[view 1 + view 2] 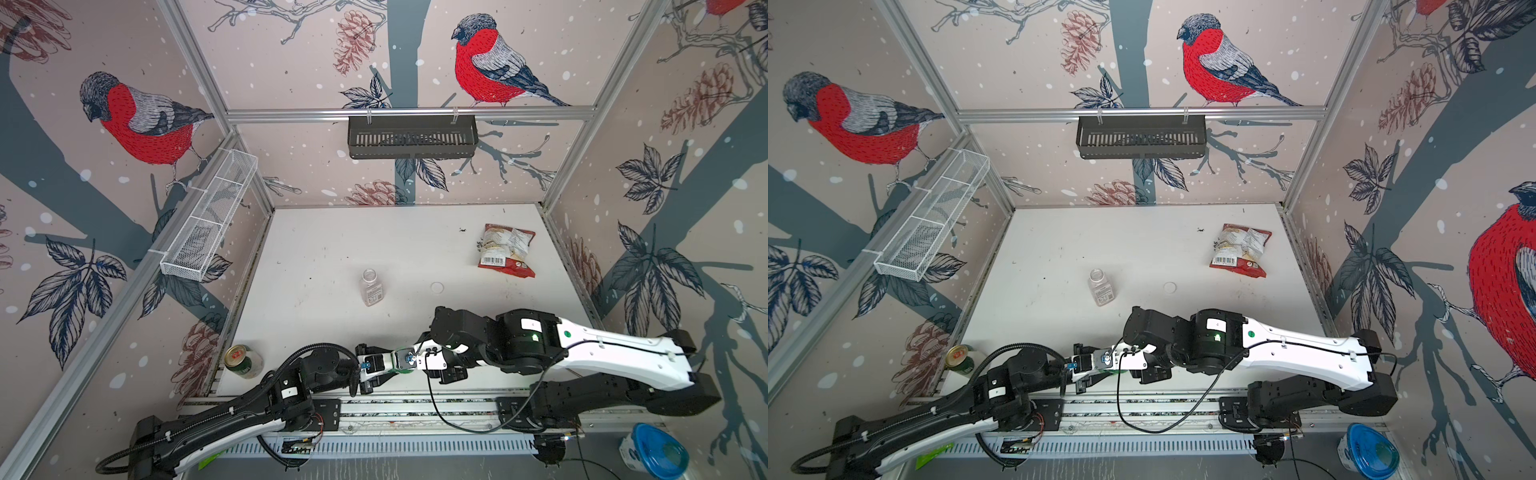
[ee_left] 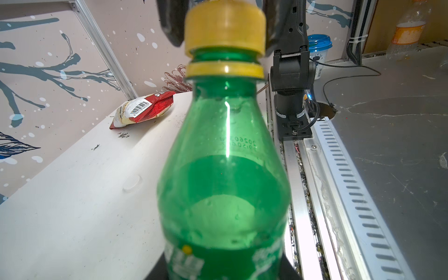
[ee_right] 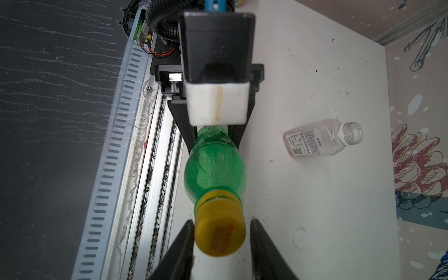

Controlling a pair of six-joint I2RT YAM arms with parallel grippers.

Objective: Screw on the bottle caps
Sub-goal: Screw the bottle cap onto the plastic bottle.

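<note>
Bottle (image 2: 223, 169) steady: your left gripper (image 3: 213, 131) is clamping its body so right gripper (image 3: 221, 226), jaws slightly apart, is straddling cap (image 3: 219, 238) for twisting.

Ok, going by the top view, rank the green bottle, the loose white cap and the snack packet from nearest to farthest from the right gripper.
1. green bottle: at the near edge, its yellow cap between the jaws.
2. white cap: lying loose near the middle, farther back.
3. snack packet: toward the back right.
</note>
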